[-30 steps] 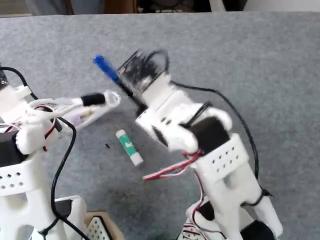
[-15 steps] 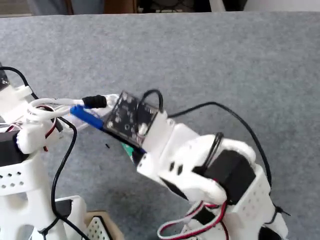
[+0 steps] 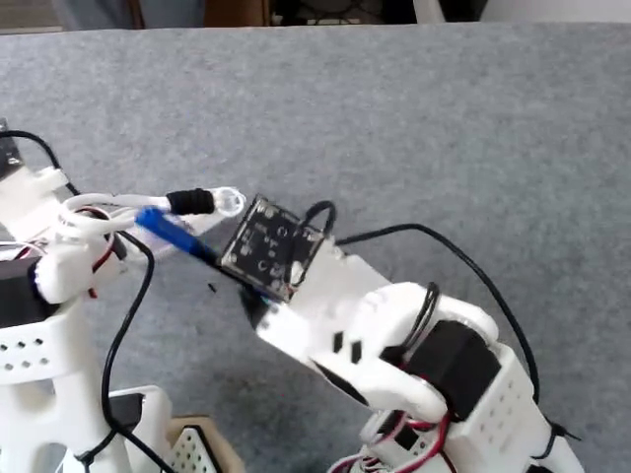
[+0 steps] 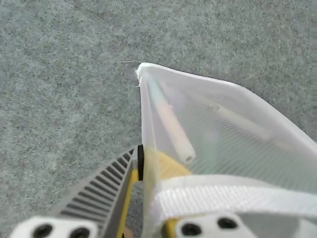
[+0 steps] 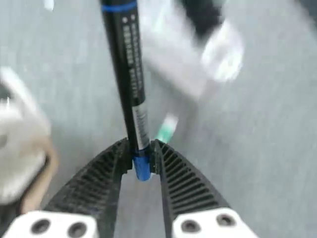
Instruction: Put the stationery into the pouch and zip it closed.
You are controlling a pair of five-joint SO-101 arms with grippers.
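My left gripper (image 4: 140, 166) is shut on the edge of a translucent white mesh pouch (image 4: 218, 134). Pale pens (image 4: 171, 124) lie inside it. In the high view the pouch (image 3: 205, 223) is held at the left of the table. My right gripper (image 5: 141, 157) is shut on the end of a black marker (image 5: 130, 84) with blue ends. The marker's blue cap (image 3: 166, 230) lies against the pouch by the left arm. A white and green glue stick (image 5: 166, 130) lies on the cloth under the right arm.
Grey cloth (image 3: 473, 128) covers the table, with open room at the back and right. The right arm (image 3: 385, 325) stretches across the front middle. The left arm's base (image 3: 49, 335) and a cardboard piece (image 3: 202, 443) stand at the front left.
The right arm has swung the marker from farther back toward the left, down to the pouch, and now hides the glue stick in the high view. The left arm has kept still.
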